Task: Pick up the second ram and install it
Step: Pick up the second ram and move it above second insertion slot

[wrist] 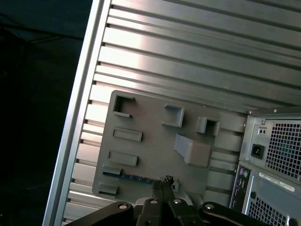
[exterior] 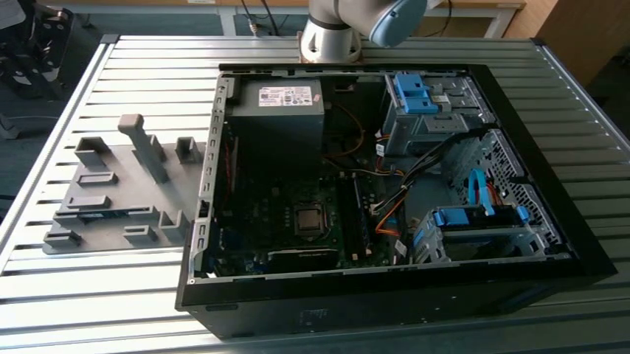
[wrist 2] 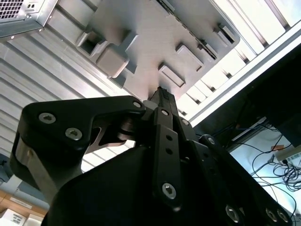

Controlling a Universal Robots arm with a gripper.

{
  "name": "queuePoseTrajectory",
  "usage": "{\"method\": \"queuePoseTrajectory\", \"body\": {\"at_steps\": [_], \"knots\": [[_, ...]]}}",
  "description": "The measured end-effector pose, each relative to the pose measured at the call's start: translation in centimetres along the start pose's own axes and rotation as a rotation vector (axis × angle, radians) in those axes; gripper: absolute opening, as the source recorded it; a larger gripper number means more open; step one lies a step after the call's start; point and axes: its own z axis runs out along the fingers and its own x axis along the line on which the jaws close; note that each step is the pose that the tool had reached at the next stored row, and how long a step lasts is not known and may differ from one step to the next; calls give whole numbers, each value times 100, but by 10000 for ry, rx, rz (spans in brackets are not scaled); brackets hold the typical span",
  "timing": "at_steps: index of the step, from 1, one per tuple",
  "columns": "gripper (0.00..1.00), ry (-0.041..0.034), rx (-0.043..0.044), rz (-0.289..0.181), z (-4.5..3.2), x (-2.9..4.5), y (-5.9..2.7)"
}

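Second ram [exterior: 103, 214] sits in the grey holder plate [exterior: 133, 193]; gripper [wrist: 162, 180] is clenched on nothing.

Exterior view: the ram is a thin dark blue-green strip in a plate slot, at the exterior view's left of the open PC case [exterior: 394, 291]. White label on the power supply [exterior: 280, 96], print unreadable.
First wrist view: the strip looks paler blue, with the fingertips pressed together above the plate and clear of it.
Second wrist view: the gripper [wrist 2: 161, 92] is seen side-on over the plate's blocks.
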Motion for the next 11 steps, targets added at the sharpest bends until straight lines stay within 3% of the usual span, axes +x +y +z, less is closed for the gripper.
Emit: {"method": "queuePoseTrajectory", "body": {"at_steps": [11], "knots": [[11, 9, -7, -260, 0, 1, -4]]}}
